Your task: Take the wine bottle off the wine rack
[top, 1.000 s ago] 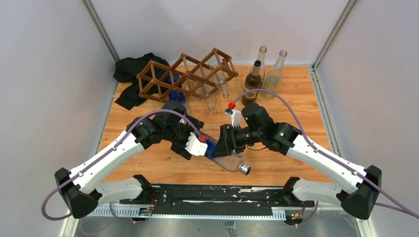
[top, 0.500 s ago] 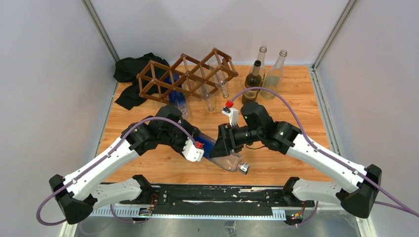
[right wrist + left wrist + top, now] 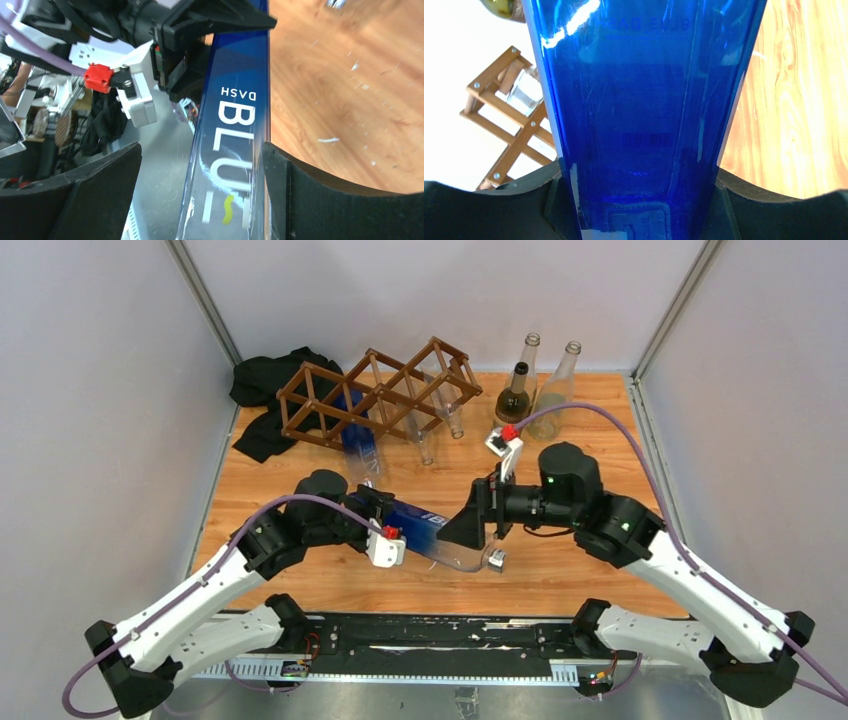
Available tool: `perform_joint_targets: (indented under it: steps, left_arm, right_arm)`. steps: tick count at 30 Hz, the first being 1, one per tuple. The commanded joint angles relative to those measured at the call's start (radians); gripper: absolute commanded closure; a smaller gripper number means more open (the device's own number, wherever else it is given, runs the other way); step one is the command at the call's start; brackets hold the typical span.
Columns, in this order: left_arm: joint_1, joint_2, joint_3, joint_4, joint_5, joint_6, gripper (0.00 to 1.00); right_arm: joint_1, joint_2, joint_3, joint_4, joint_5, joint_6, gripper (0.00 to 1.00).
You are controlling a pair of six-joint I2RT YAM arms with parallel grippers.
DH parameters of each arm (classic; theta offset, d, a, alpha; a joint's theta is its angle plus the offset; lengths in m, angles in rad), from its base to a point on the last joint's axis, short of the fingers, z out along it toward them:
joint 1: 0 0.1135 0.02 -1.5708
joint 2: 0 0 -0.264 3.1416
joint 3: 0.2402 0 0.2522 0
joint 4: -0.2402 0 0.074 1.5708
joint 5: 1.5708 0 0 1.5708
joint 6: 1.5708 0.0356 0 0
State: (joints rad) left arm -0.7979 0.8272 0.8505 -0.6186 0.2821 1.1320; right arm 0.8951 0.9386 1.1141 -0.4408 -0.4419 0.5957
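While left gripper (image 3: pixel 639 192) alone bears load, jaws pinching wine bottle (image 3: pixel 418 523) at butt end, bottle sits roughly level, out of wine rack (image 3: pixel 375 390), well in front of it, seemingly lifted off bench (image 3: pixel 300 575). Risk: smooth glass, long overhang; neck may sag, pivot or slip. Right gripper (image 3: pixel 200 155), in front of rack's right end: jaws spread about bottle, one pad close to glass; careless withdrawal could knock bottle loose.

Desk (image 3: pixel 235 495): wood-grain top, and here's the lineup | far left corner: black cloth (image 3: pixel 265 380) lying crumpled | far middle: wine rack (image 3: pixel 375 390) standing just beside the cloth | far right: three upright bottles (image 3: pixel 556 392) clustered close together
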Motion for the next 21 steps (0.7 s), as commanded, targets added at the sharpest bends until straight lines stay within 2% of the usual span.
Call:
perform_joint_targets:
  steps: [1,5,9,14,21]
  left_arm:
    - [-0.007,-0.071,0.025,0.209,-0.01,-0.234,1.0]
    - [-0.006,-0.084,0.047,0.191,-0.015,-0.422,1.0]
    - [0.002,-0.093,0.055,0.224,-0.015,-0.68,1.0]
    - [0.031,-0.085,0.083,0.282,0.13,-0.905,1.0]
    - [0.15,0.0,0.167,0.373,0.362,-1.171,1.0]
  right_arm:
    - [-0.024,-0.078,0.087,0.002,0.113,-0.08,0.06]
    - [-0.028,-0.102,0.204,-0.02,0.188,-0.146,0.06]
    - [-0.028,-0.115,0.296,-0.033,0.217,-0.17,0.05]
    - [-0.028,-0.156,0.322,-0.059,0.275,-0.207,0.04]
    - [-0.028,-0.187,0.286,-0.075,0.271,-0.201,0.03]
